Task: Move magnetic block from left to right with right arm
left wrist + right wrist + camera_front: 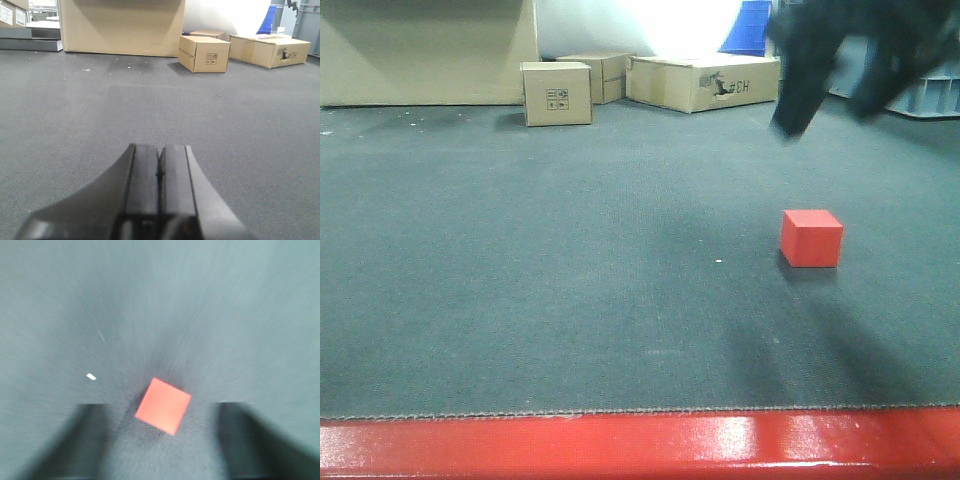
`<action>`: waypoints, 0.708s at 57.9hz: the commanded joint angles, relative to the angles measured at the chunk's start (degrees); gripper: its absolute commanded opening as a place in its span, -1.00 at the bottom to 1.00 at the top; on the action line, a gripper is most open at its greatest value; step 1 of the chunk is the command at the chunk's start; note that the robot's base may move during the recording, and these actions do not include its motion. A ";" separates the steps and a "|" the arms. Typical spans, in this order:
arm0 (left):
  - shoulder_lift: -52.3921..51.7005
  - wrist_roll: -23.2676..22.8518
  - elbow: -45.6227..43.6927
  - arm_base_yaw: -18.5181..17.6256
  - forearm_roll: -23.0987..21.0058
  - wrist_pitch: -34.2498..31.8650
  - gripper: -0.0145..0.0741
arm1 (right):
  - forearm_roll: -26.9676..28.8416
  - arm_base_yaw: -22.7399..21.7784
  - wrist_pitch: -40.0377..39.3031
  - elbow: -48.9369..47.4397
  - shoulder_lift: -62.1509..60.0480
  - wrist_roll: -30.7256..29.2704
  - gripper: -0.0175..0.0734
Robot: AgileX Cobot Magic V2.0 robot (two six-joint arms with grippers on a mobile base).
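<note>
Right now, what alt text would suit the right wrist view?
A small matte red cube lies on grey carpet, seen from above between the two dark, spread fingers of the right gripper, which is not touching it. The picture is motion-blurred.

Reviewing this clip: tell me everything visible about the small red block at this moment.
The magnetic block is a small, plain matte red cube with sharp edges and no marks. It sits flat on the dark grey carpeted surface, right of centre in the front view, casting a faint shadow. Nothing grips or touches it: the right gripper is above it with fingers spread wide either side in the blurred wrist view, where the cube looks turned at an angle.
</note>
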 commanded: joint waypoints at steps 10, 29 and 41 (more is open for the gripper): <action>-0.48 -0.40 0.46 -0.38 -0.26 -4.75 -0.96 | 1.31 -0.03 -8.26 9.64 -18.80 -0.25 -0.49; -0.48 -0.40 0.46 -0.38 -0.26 -4.75 -0.96 | 6.98 -0.03 -18.05 27.26 -43.95 -0.20 -0.49; -0.48 -0.40 0.46 -0.38 -0.26 -4.75 -0.96 | 8.02 -0.03 -17.81 33.49 -55.85 -0.20 -0.49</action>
